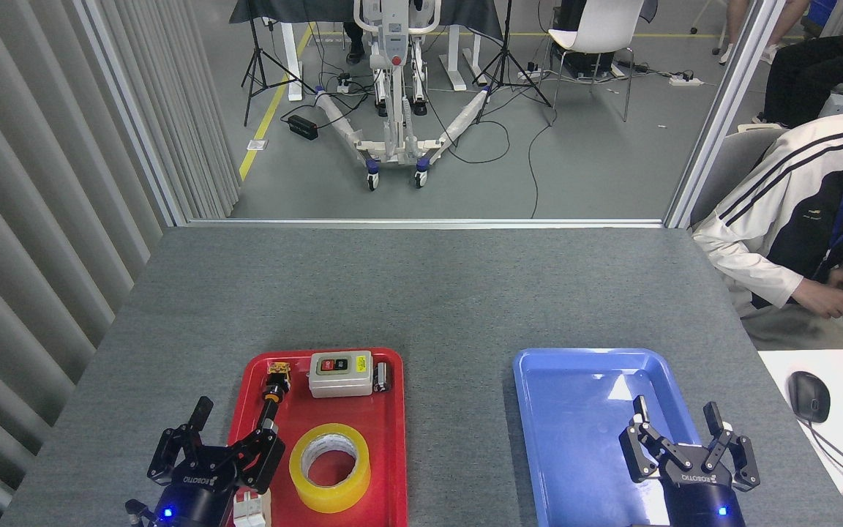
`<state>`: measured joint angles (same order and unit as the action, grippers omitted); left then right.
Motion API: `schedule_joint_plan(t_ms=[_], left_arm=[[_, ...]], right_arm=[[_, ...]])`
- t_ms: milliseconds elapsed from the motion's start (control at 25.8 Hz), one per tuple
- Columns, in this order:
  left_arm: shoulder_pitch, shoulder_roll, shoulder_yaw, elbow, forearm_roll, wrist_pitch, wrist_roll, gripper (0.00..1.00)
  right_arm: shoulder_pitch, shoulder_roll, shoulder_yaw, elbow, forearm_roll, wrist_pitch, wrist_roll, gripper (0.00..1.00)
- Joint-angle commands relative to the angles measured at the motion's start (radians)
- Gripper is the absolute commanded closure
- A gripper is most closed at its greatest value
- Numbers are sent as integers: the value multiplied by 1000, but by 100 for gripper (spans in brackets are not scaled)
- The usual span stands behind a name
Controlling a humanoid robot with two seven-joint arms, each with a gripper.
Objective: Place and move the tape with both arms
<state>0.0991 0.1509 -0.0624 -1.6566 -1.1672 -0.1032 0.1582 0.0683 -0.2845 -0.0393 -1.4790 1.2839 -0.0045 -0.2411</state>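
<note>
The tape [330,467], a wide translucent yellow roll with a white-grey core, lies flat on the red tray [388,410] near its front. My left gripper [235,422] is open just left of the roll, over the tray's left rim, holding nothing. Over the blue tray [575,366] at the right, my right gripper [676,415] is open as well, with nothing between its fingers. That tray shows nothing else in it.
At the back of the red tray sit a grey switch box [341,372] with red and black buttons, a small cylinder [382,376] and a black-and-orange connector [275,388]. A seated person [802,219] is at the table's right edge. A mouse [808,395] lies on a white desk.
</note>
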Motion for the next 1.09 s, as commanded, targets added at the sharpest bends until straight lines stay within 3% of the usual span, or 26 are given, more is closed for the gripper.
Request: schedule_joint_plan(t_ms=[0, 698, 1047], left_arm=[[8, -5, 18, -3, -2, -1, -2, 0], [-21, 6, 4, -6, 12, 43, -58, 0], [-28, -37, 13, -11, 9, 42, -118, 0]], right_arm=[[-1, 1, -1, -1, 3, 1, 0, 0], [-25, 1, 2, -4, 5, -26, 2, 0], [-25, 4, 2, -3, 5, -28, 3, 0]])
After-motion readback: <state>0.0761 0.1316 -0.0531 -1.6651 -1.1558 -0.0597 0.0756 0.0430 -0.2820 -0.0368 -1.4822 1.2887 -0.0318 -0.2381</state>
